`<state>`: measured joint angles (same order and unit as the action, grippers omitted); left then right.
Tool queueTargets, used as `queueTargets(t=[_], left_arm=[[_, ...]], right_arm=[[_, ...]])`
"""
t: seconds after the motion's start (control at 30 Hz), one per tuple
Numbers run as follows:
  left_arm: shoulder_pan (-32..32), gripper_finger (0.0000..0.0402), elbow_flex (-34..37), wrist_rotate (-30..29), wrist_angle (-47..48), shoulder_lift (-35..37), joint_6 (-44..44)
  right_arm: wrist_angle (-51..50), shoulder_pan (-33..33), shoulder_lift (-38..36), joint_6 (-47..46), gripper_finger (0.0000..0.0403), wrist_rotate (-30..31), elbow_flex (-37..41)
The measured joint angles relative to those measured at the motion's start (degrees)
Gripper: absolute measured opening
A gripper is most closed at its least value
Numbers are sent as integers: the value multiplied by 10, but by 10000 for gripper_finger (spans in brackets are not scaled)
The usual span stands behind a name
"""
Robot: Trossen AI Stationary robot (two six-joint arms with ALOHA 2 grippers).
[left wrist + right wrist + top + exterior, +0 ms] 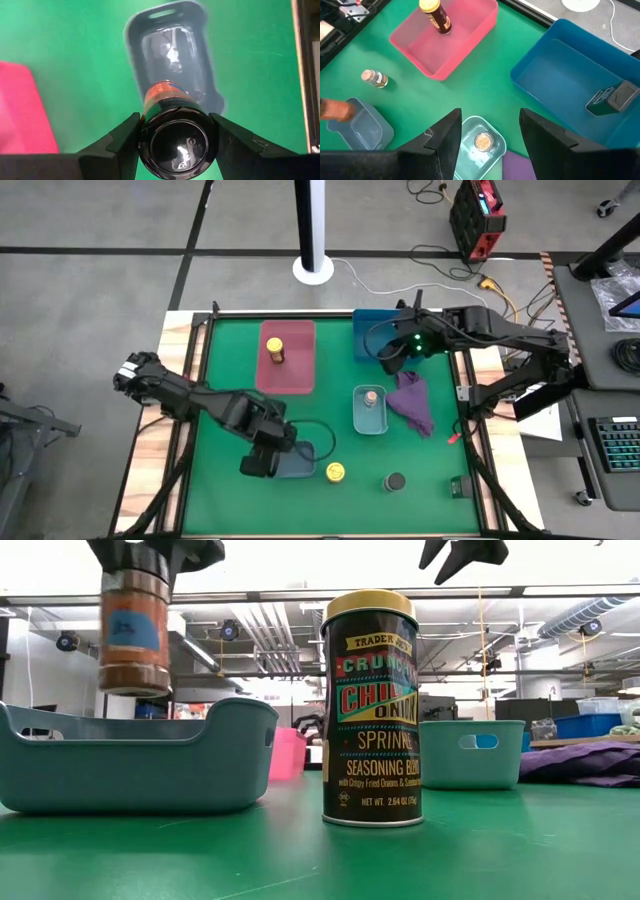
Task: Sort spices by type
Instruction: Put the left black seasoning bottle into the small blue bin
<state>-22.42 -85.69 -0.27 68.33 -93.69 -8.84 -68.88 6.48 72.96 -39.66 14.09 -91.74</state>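
Left gripper (172,131) is clamped on a round dark-lidded spice jar (172,135), fingers on either side of the cap. In the low view the jar (134,630) hangs upright, clear above the grey tray (140,765), its reddish-brown contents showing. In the high view this gripper (262,460) sits at about 7 o'clock on the green mat (230,360), over the grey tray (300,465).

Right gripper (487,132) hovers with fingers apart, holding nothing. In the high view it (395,358) is at about 1 o'clock, at the near edge of the blue tray (372,325).

Jar positions:
- Yellow-lidded jar (275,350) stands in the pink tray (290,375) at 11 o'clock; seen also from the right wrist (436,15), inside the pink tray (470,40).
- Second yellow-lidded jar (335,471) stands on the mat at 6 o'clock, just beside the grey tray; in the low view it is the tall tin (370,710) in the foreground, label reading "Trader Joe's ... Seasoning Blend".
- Tiny pinkish-tan jar (371,397) stands in the pale teal tray (370,425) near centre; right wrist view shows it (482,142) from above.
- Slim dark rectangular jar (612,97) lies in the blue tray (555,75).
- Second round dark-lidded jar (395,481) stands on the mat at 5 o'clock.
- A small cork-topped jar (374,78) stands upright on the mat, between the pink and grey trays.

Purple cloth (412,402) lies crumpled at 3 o'clock, just beside the teal tray.
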Motion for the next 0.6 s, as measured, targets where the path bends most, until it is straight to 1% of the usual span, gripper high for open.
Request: queueTargets(t=[0.27, 0.6], left_arm=[[-17, 186, 8, -12, -26, 0, -2], [-26, 186, 66, -8, -57, -1, -5]], right_arm=[[1, 0, 8, -7, 195, 0, 0], [1, -10, 11, -26, 193, -1, 0]])
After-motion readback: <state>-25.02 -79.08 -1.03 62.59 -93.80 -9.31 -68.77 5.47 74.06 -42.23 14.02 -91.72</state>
